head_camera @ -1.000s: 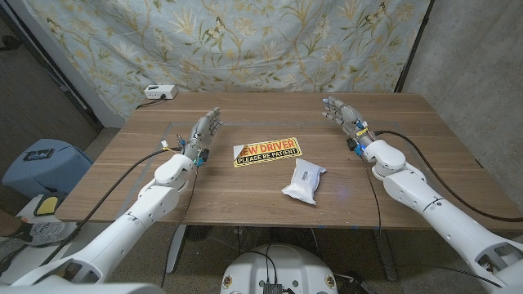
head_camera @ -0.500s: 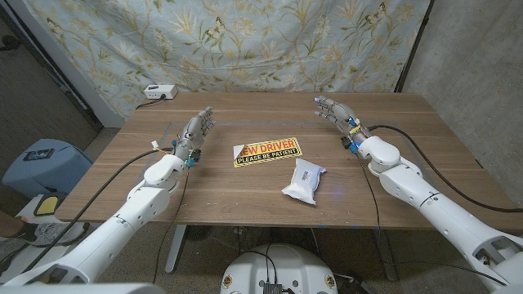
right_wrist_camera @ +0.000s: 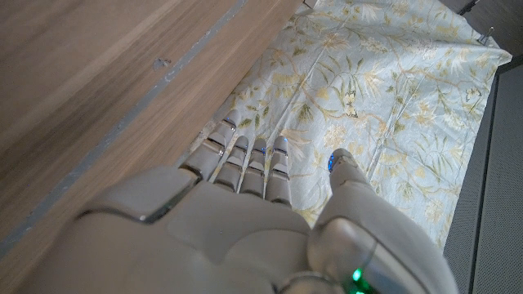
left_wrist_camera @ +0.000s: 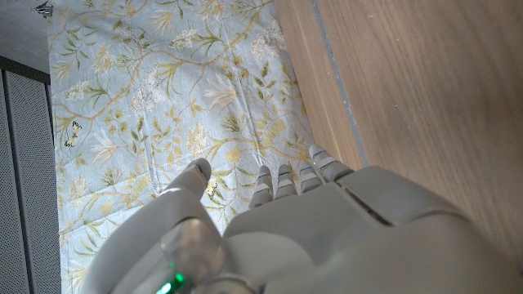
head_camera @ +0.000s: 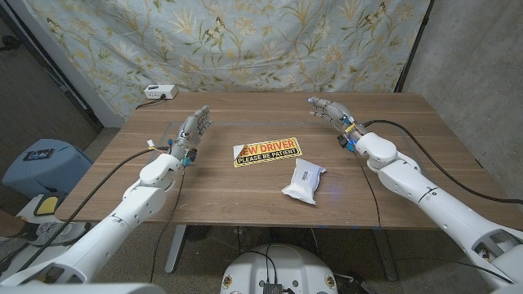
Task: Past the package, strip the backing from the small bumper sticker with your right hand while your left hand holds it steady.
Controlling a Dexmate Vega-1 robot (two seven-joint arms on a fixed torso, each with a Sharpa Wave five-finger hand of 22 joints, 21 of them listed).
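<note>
While both arms wait apart, the left robot hand [head_camera: 193, 127], empty with fingers loosely apart, stands at centre-left. Near the frame's middle the yellow-and-black rectangular bumper sticker [head_camera: 267, 152] lies on the wooden bench [head_camera: 245, 192], long axis running left-right, just beyond the white package [head_camera: 303, 180]. Upper right, the right robot hand [head_camera: 332, 110] is likewise empty, slightly farther off.

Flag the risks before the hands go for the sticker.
1. The sticker lies flat on the table, only its far left corner curled up; starting the peel may be hard.
2. The package sits just beside it toward the robot; the right hand could knock it.
3. The left hand is apart from the sticker; unpinned, it may slide.
</note>
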